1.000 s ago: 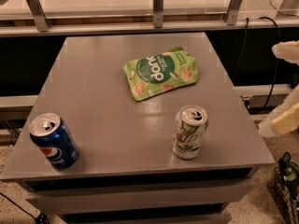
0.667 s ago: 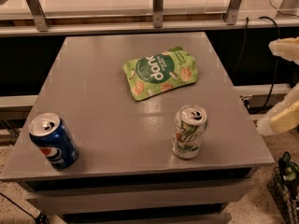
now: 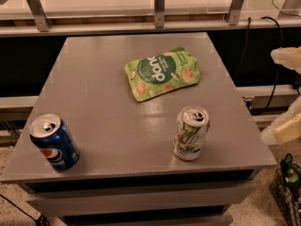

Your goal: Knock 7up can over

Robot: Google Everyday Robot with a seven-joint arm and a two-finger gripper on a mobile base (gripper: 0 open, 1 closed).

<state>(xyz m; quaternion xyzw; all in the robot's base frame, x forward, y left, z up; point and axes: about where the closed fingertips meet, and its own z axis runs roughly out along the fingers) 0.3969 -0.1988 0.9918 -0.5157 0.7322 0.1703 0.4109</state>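
surface: grey table top (image 3: pixel 117 121), metal rail and pale floor behind it, dark gap under the rail
7up can (image 3: pixel 191 133): upright, near the surface's front right corner, tab end up, nothing touching it
other cans: blue Pepsi can (image 3: pixel 54 141) upright at the front left, well apart from the 7up can
pouch: flat green snack pouch (image 3: pixel 162 73) lies mid-surface, behind the 7up can, not touching it
claw (image 3: pixel 275 95): off the right edge of the surface, beside and just above can height; two pale fingers (image 3: pixel 287 58) show spread wide apart, nothing held
arm pose: comes in from the right and is mostly out of frame; claw tips point left toward the surface, apart from the can
step: approach, no contact yet, can not knocked over
how to do it: bring the claw left and slightly forward, level with the can's upper half, then push sideways there so the can tips instead of sliding
watch: the can stands close to the front edge, so a push to the left or back looks safer than forward; keep the sweep short so it stops before the pouch
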